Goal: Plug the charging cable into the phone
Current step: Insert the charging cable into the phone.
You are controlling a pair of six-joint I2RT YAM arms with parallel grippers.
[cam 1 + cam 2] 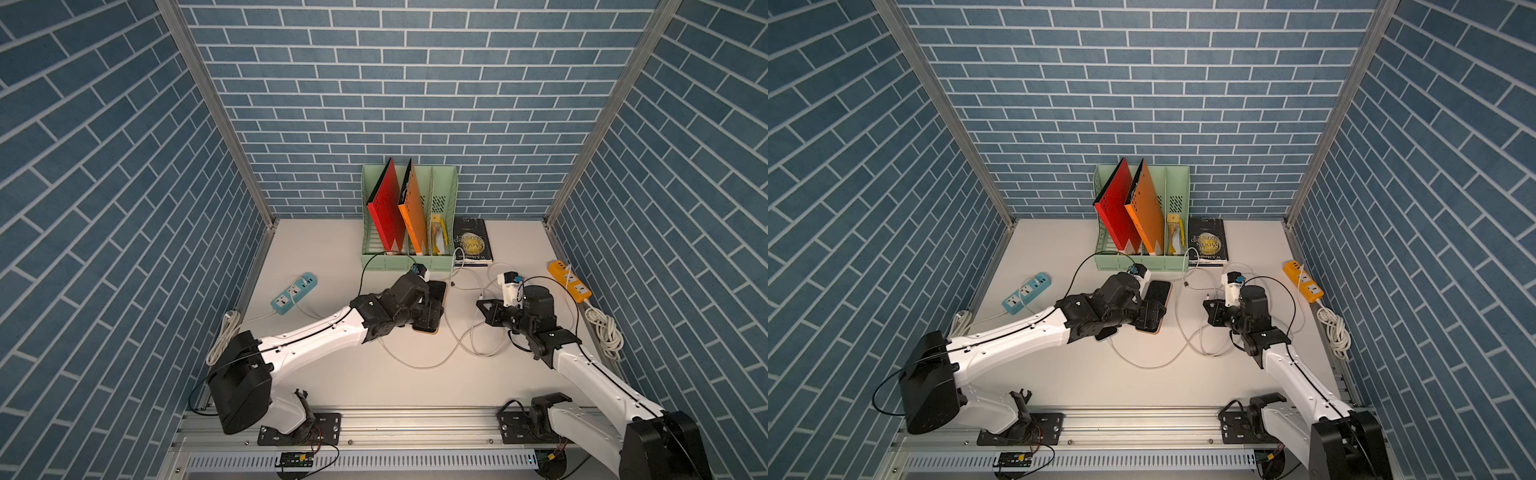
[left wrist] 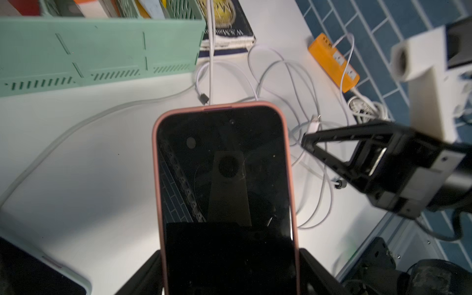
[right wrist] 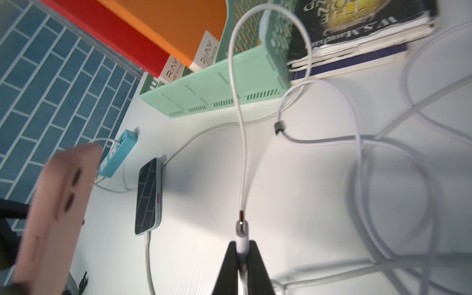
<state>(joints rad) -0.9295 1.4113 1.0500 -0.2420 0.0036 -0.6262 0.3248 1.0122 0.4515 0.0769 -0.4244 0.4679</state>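
My left gripper (image 1: 430, 311) (image 1: 1152, 316) is shut on the phone (image 1: 435, 296) (image 1: 1158, 297), which has a pink case and a dark screen and is held off the table. In the left wrist view the phone (image 2: 224, 178) sits between the jaws, which press on its two long sides. My right gripper (image 1: 481, 304) (image 1: 1207, 304) (image 3: 241, 251) is shut on the white charging cable, and its metal plug (image 3: 241, 227) sticks out past the fingertips. The plug is a short way to the right of the phone, apart from it. The right wrist view shows the phone's back (image 3: 56, 204) with two lenses.
A second phone (image 3: 149, 196) in a pale green case lies flat with a cable in it, below my left arm. A green file rack (image 1: 409, 259), a book (image 1: 471, 241), a blue power strip (image 1: 294, 293) and an orange one (image 1: 569, 284) stand around. Loose white cable loops (image 1: 457, 345) lie between the arms.
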